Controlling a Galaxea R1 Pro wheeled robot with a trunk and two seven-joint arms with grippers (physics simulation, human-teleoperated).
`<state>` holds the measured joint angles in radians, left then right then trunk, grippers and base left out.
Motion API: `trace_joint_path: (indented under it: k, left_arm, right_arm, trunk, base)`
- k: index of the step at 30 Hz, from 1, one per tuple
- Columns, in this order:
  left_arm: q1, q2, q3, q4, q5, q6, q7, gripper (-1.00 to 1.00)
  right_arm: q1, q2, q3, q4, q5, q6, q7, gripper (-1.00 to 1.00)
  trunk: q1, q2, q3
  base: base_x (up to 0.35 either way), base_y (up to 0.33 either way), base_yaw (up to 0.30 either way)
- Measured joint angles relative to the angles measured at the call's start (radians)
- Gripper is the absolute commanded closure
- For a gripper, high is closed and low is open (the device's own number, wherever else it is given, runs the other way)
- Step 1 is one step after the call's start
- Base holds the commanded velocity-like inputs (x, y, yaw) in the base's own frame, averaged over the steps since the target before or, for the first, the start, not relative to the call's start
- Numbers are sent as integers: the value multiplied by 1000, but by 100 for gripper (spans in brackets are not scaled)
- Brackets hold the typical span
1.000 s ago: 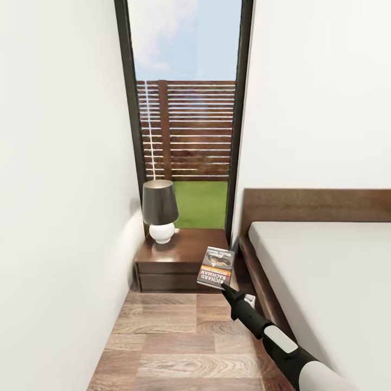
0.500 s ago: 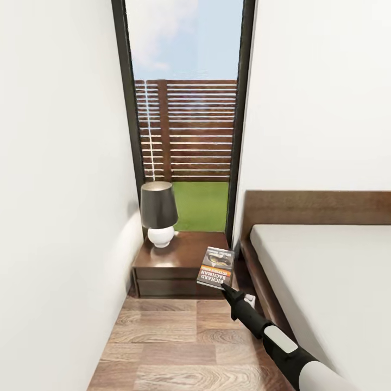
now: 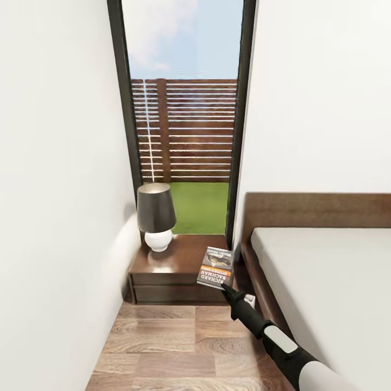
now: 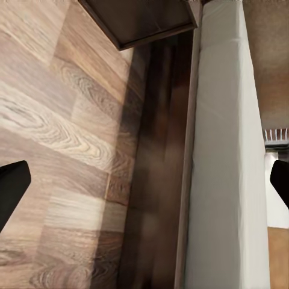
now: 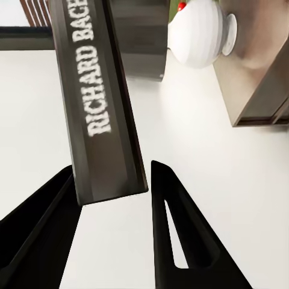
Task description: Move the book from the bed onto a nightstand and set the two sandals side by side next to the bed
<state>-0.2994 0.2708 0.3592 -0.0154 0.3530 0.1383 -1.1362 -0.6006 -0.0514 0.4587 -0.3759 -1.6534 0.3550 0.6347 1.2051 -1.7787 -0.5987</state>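
Head view: the right arm reaches forward from the lower right, and its gripper [image 3: 224, 286] holds a book [image 3: 215, 266] by the lower edge, above the front right corner of a nightstand [image 3: 184, 259]. The book is a thin paperback with a dark grey cover, a greyish picture and white and orange lettering. From this camera the lettering is upside down; the white words read "RICHARD BACHMAN", while the orange line beneath is too small to read. The nightstand is low, dark brown wood, with a black-shaded lamp [image 3: 156, 216] on a round white base at its back left. To the right is the bed [image 3: 331, 282], with a brown frame and light-grey mattress. A tall black-framed window [image 3: 183, 114] shows a slatted fence and grass.

Right wrist view: the black fingers [image 5: 174, 229] are closed on the book's spine [image 5: 99, 99], which reads "RICHARD BAC" in white.

Left wrist view: the left gripper's black fingertips [image 4: 11, 189] sit wide apart at the edges, holding nothing, over the wood floor [image 4: 54, 120] beside the bed.
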Motion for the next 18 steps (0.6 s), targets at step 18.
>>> trace_joint_path:
  k: [18]
  left_arm:
    - [0,1,0,0,0,0,0,-100]
  right_arm:
    - [0,0,0,0,0,0,1,100]
  trunk:
    - [0,0,0]
  base:
    - [147,-77,0]
